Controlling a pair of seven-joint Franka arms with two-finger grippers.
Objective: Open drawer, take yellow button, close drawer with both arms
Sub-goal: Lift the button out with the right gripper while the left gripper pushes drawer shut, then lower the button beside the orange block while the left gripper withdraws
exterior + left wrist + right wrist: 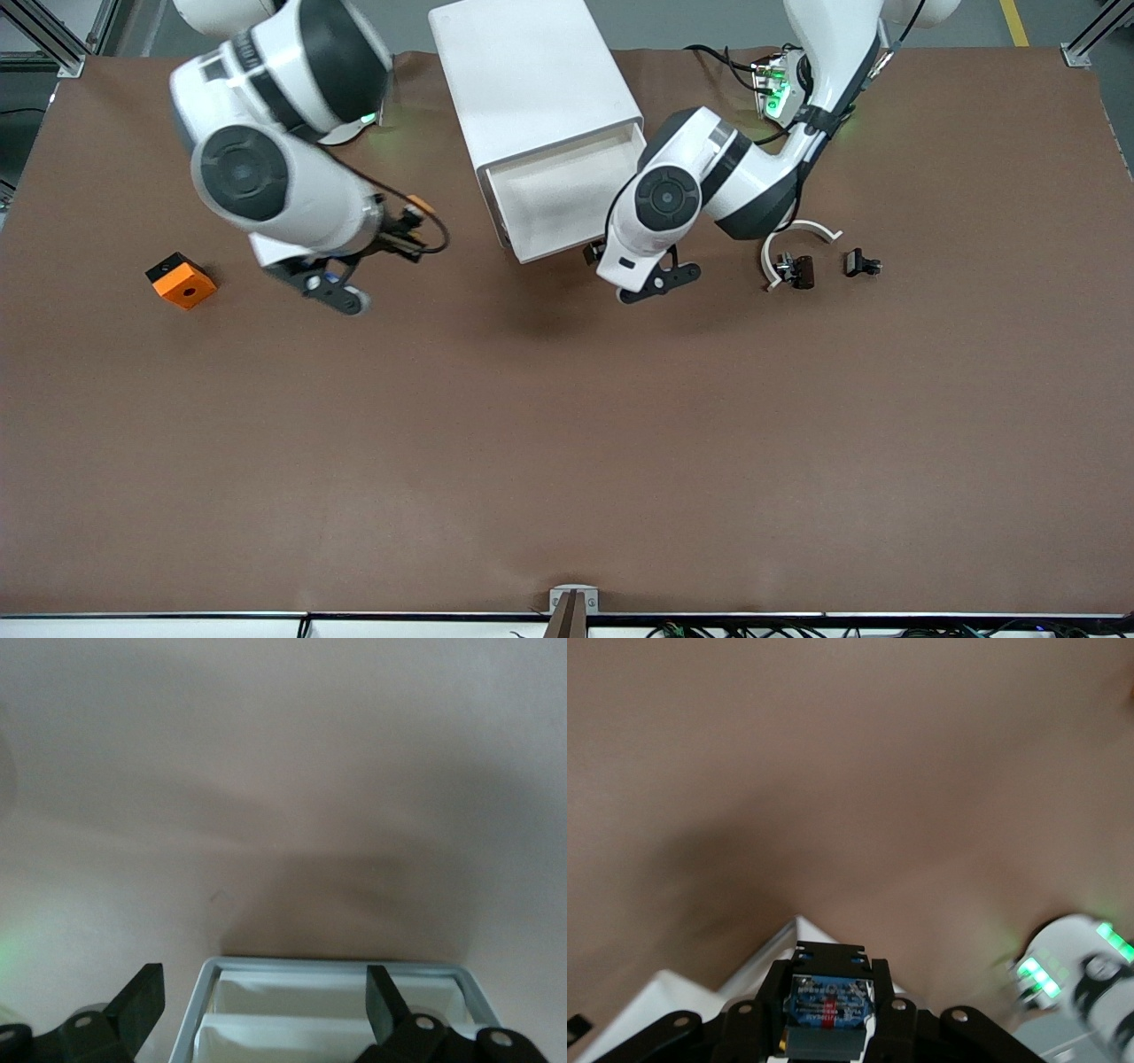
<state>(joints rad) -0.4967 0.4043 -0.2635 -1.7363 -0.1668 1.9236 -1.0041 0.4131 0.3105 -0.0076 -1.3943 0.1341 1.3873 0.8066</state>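
Right hand (827, 1014) grips the button (828, 1010), blue body showing.

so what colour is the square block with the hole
Orange with a black base, clearest in the front view.

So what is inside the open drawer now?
The drawer shows only its bare white floor; the part under the cabinet is hidden. The button sits between the right gripper's jaws.

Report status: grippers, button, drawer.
Right gripper shut on button, above the table beside the cabinet. Left gripper open at the open drawer. Drawer not yet closed; nothing blocking.
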